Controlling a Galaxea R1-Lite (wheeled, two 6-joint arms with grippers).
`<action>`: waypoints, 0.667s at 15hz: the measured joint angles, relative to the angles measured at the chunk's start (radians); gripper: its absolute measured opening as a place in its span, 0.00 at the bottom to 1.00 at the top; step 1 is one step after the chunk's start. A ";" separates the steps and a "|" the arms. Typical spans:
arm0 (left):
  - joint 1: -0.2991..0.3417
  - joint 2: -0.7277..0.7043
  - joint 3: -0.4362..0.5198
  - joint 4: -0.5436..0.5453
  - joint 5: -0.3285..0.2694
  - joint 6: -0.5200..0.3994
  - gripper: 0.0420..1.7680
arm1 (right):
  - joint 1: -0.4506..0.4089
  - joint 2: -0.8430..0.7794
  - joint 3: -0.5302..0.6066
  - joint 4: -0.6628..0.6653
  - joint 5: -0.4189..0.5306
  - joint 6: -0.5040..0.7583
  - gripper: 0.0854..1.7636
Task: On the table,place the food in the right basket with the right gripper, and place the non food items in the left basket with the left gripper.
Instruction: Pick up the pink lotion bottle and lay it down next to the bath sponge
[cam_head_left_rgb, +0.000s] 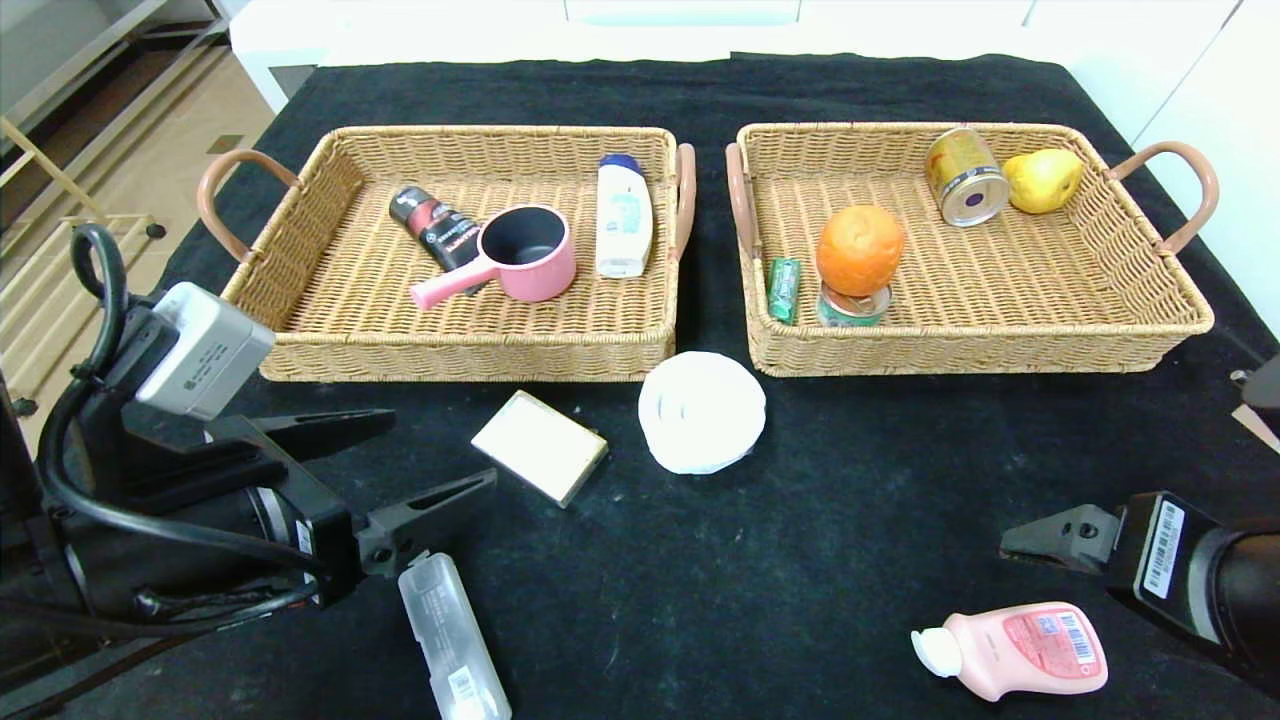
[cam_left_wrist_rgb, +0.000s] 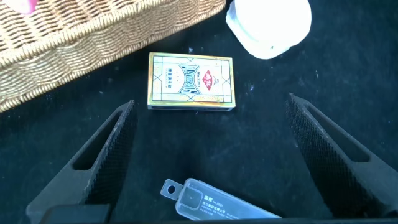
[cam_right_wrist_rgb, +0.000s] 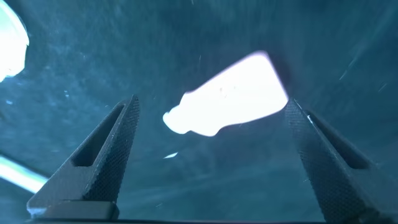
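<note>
Non-food items, 4 on the table (cam_head_left_rgb: 800, 520), risk missorting: the wide-open right tool (cam_head_left_rgb: 1040, 545) hangs over the pink bottle (cam_head_left_rgb: 1015, 650), while the wide-open left tool (cam_head_left_rgb: 420, 470) could clip the translucent case (cam_head_left_rgb: 455, 640) reaching the beige box (cam_head_left_rgb: 540, 445).

Legible text (not only blurred labels, barcodes) on the beige box.

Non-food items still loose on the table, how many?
4: flat beige box and white tub in front of the left basket, translucent case by the left gripper, pink bottle near the right gripper.
</note>
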 joint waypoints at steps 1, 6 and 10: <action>0.000 0.001 0.000 -0.001 0.000 0.000 0.97 | -0.004 0.000 0.000 0.000 0.033 0.028 0.96; 0.000 0.004 0.001 -0.001 0.000 0.000 0.97 | -0.027 -0.001 0.018 -0.002 0.123 0.101 0.97; 0.000 0.005 0.002 -0.001 0.000 0.001 0.97 | -0.034 0.037 0.048 -0.014 0.123 0.133 0.97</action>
